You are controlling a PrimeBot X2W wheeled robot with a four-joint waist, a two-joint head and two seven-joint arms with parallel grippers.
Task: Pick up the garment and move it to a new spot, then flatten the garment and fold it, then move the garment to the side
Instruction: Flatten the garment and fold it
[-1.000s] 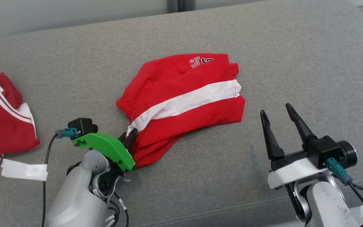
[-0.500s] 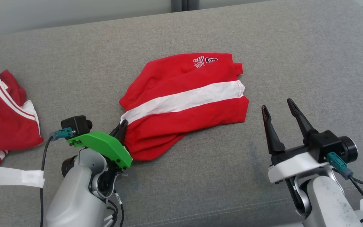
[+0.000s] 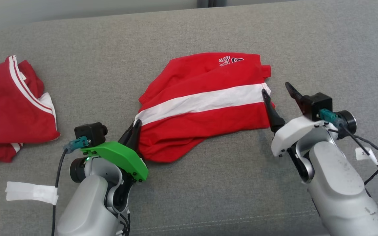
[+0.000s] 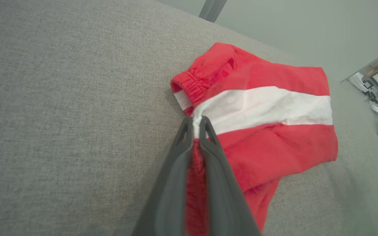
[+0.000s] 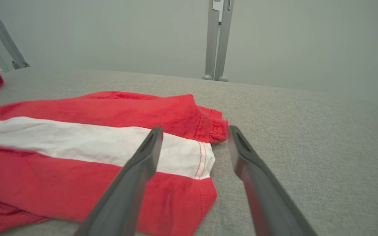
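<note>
In the head view, the red cloth garment with a broad white stripe [image 3: 202, 108] lies rumpled but roughly spread in the middle of the grey woven upholstered surface [image 3: 208, 190]. It is well apart from a second red garment with thin white stripes [image 3: 8, 105] at the far left and a white strip of tape [image 3: 31, 192] near the front. The left gripper [image 3: 134, 127] is clenched on the garment's left end, where the white stripe meets the edge. The right gripper [image 3: 275, 88] stands released, one finger over the right hem and the other over bare surface. In the left wrist view, the left gripper [image 4: 195, 120] has its fingers pinched together with red cloth bunched between them, just beside the gathered elastic edge [image 4: 189, 83]. That bite looks deep enough to carry the cloth and should be held firm. In the right wrist view, the right gripper [image 5: 194, 129] straddles the stitched right hem [image 5: 208, 154] with its jaws wide; whether it touches the cloth I cannot tell. To lift well, I judge it should drop until every layer of the hem sits between its fingers, then close fully. Both arms should then rise at one pace, with the cloth lightly taut so it neither sags nor pulls out of the left pinch.
</note>
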